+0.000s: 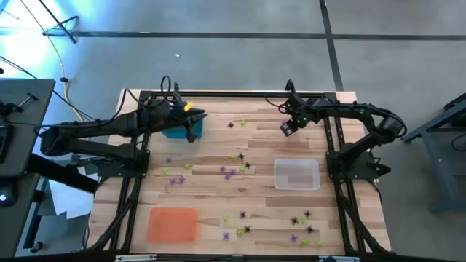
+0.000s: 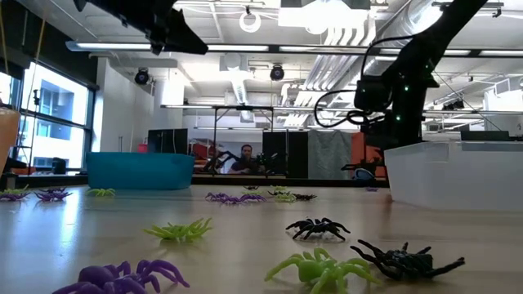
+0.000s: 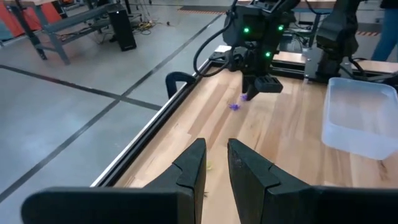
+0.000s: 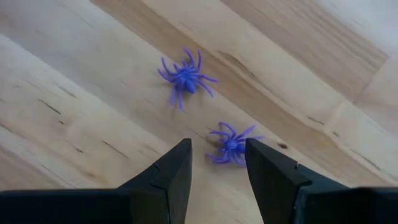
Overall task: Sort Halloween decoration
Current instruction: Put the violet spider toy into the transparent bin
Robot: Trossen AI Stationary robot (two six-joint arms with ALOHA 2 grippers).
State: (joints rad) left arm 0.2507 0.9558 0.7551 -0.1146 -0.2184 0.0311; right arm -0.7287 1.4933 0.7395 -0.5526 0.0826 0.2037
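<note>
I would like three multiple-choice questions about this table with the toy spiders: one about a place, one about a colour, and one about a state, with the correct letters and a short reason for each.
1. Where is the clear tray?
A. under the left gripper
B. on the table's right half, near the right arm's base
C. on top of the orange tray

2. What colour are the two spiders below the right gripper?
A. purple
B. black
C. yellow-green

3. How are the right gripper's fingers?
A. shut on a spider
B. shut on the tray's rim
C. open, holding nothing

Answers: 1 B, the high view shows it there. 2 A, the right wrist view shows both purple. 3 C, the second spider lies on the wood in the gap between them.
</note>
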